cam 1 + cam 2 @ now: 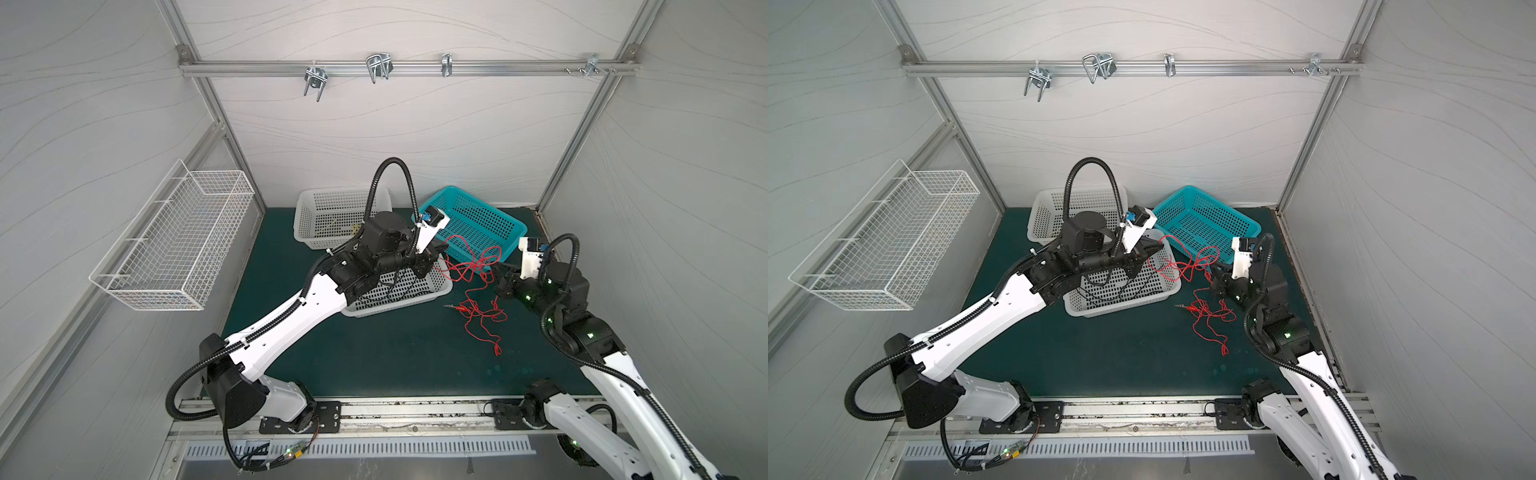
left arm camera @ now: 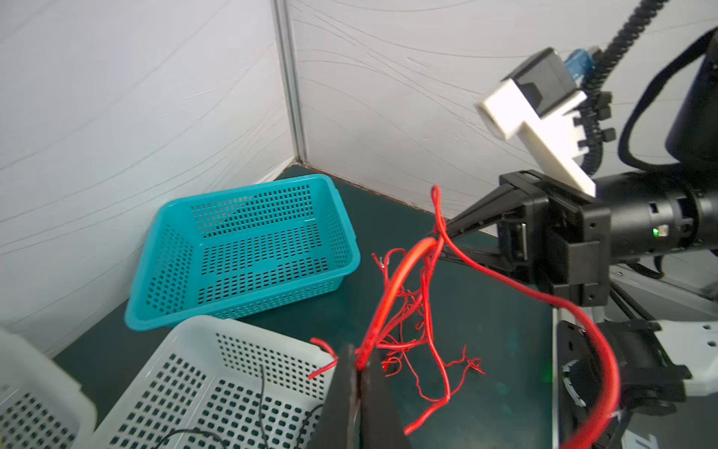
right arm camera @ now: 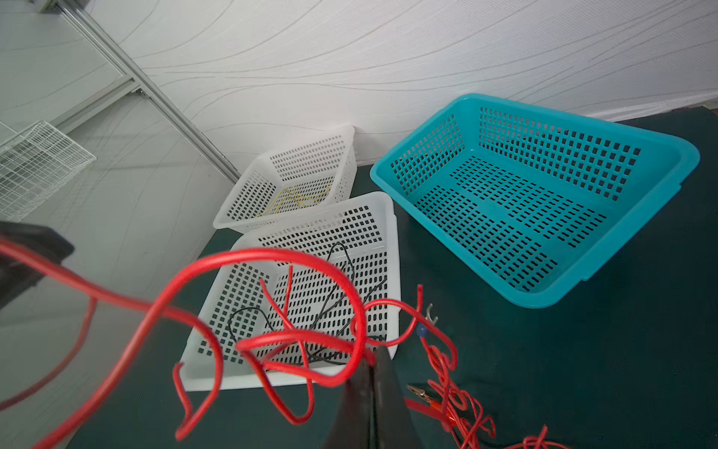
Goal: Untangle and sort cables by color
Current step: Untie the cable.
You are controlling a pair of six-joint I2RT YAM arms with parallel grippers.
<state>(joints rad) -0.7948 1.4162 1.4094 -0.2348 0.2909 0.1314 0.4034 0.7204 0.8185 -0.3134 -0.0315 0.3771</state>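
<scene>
- Red cables (image 1: 478, 311) lie in a loose tangle on the green mat (image 1: 374, 353), right of centre. A metal clip (image 3: 417, 390) on one end rests on the mat, and strands run up from the heap to both grippers.
- Just left of the tangle, the near white basket (image 1: 407, 301) holds black cables (image 3: 334, 303).
- The right gripper (image 3: 373, 355) has its jaws pressed together, pinching a red strand above the mat on the near side of the teal basket (image 1: 478, 220).
- The left gripper (image 2: 359, 363), its jaws pressed together too, pinches another part of the red bundle above the near white basket's far right corner. Red loops hang between the two grippers.
- The teal basket sits at far right near the back wall, turned at an angle.
- The far white basket (image 3: 248, 194) stands far left against that wall and holds yellow cables (image 3: 295, 198).
- A wire rack (image 1: 174, 237) hangs on the left wall, and metal hooks (image 1: 378, 68) hang from a rail (image 1: 498, 68) on the far wall.
</scene>
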